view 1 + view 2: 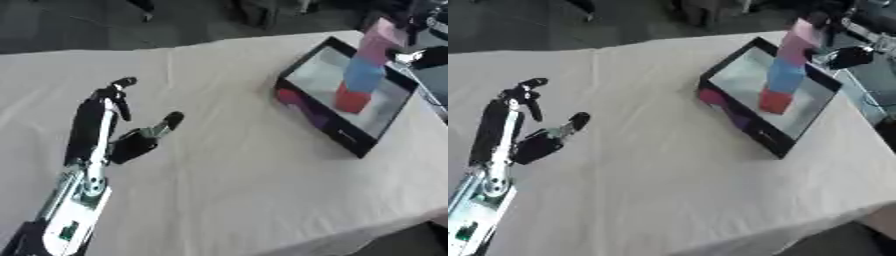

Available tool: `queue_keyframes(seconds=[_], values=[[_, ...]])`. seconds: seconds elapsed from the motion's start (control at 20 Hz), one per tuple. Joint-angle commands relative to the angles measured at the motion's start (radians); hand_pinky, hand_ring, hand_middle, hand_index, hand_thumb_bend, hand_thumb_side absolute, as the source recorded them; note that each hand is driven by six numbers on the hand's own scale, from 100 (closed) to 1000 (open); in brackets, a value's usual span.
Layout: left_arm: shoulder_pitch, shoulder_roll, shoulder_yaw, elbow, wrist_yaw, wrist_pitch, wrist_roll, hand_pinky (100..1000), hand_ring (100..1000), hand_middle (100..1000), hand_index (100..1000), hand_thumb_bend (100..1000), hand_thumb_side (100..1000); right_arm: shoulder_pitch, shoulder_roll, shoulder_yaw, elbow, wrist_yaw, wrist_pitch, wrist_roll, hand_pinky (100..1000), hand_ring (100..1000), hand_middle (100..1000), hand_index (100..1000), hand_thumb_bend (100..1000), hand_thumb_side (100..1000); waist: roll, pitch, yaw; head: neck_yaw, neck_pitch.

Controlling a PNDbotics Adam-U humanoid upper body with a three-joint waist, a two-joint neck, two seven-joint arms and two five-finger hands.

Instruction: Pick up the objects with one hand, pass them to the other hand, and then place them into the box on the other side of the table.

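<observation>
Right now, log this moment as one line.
left hand open, empty | right hand holding pink block on top of blue and red blocks in black box

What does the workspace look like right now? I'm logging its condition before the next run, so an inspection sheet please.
Surface: table under a pale cloth, slightly creased.
Job's things: black-walled box on the right side; three blocks, pink, blue and red, stand stacked inside it.
Clutter: nothing seen on the cloth.
Hands: left hand open above the cloth, holding nothing; right hand at the top block, fingers unclear.
Cables: nothing seen clearly.
Surroundings: dark floor beyond the far edge.
</observation>
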Motion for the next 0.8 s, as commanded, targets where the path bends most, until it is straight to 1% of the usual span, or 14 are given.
queue_keyframes(seconds=[0.05, 0.2, 0.35, 0.45, 0.55, 0.6, 0.7, 0.8], values=[[-0.012, -0.004, -0.001, -0.024, 0.007, -0.003, 0.005, 772, 713, 295, 826, 756, 777, -0.021, -0.029, -0.001, 0.010, 0.042, -0.006, -0.028, 783, 716, 430, 392, 100, 607, -0.004, -0.010, 0.002, -0.005, -0.013], [-0.011, -0.005, 0.000, -0.024, 0.008, -0.003, 0.006, 772, 713, 295, 825, 753, 776, -0.022, -0.026, -0.003, 0.022, 0.064, -0.011, -0.043, 784, 695, 438, 400, 106, 610, -0.004, -0.006, 0.004, -0.007, -0.015], [-0.010, -0.006, -0.001, -0.024, 0.009, -0.003, 0.007, 771, 712, 296, 823, 750, 773, -0.024, -0.025, -0.003, 0.027, 0.080, -0.020, -0.045, 778, 680, 434, 437, 119, 616, -0.004, -0.005, 0.004, -0.008, -0.015], [-0.008, -0.006, -0.002, -0.023, 0.009, -0.004, 0.007, 771, 712, 297, 823, 748, 774, -0.028, -0.026, -0.005, 0.025, 0.092, -0.019, -0.053, 773, 681, 437, 465, 108, 611, -0.004, -0.004, 0.003, -0.007, -0.014], [-0.006, -0.006, -0.002, -0.021, 0.009, -0.004, 0.008, 771, 712, 298, 823, 747, 774, -0.033, -0.029, -0.007, 0.021, 0.104, -0.018, -0.055, 776, 708, 488, 548, 133, 622, -0.004, -0.005, 0.002, -0.008, -0.010], [-0.005, -0.006, -0.002, -0.021, 0.009, -0.005, 0.008, 770, 712, 297, 823, 748, 772, -0.035, -0.030, -0.007, 0.019, 0.111, -0.020, -0.051, 783, 742, 547, 622, 167, 636, -0.005, -0.005, 0.001, -0.008, -0.010], [-0.005, -0.007, -0.001, -0.021, 0.009, -0.005, 0.009, 771, 712, 297, 822, 748, 772, -0.038, -0.032, -0.008, 0.016, 0.125, -0.026, -0.038, 798, 783, 624, 694, 209, 652, -0.005, -0.006, 0.000, -0.007, -0.010], [-0.004, -0.008, -0.002, -0.020, 0.009, -0.006, 0.009, 771, 712, 297, 822, 748, 773, -0.040, -0.032, -0.013, 0.013, 0.137, -0.027, -0.028, 811, 808, 676, 737, 244, 666, -0.005, -0.006, 0.000, -0.008, -0.012]])
